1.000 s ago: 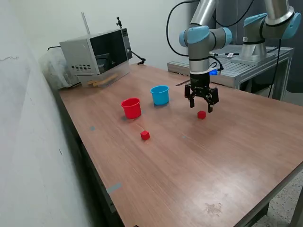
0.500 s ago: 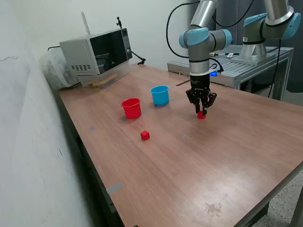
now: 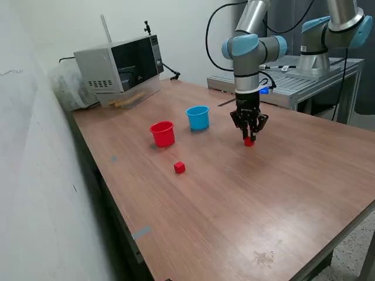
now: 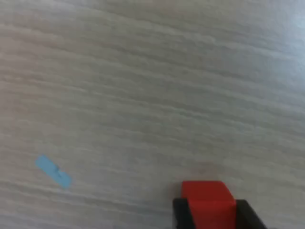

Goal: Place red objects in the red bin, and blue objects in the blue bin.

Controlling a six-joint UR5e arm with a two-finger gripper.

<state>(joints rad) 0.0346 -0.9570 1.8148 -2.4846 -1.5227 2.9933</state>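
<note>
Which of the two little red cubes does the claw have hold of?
The small red cube on the exterior view's right, pinched in the gripper. The other red cube lies alone, nearer the red plastic cup.

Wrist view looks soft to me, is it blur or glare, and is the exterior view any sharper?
Wrist view: blurred all over, some glare at the top right; the red cube reads only as a soft block. Exterior view: sharp and evenly lit, with the end effector closed on that cube.

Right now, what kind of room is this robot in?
Probably a robot lab or workshop. A second robot arm stands on a metal bench behind, a microwave sits on the wooden table, and the gripper holds a red cube.
</note>
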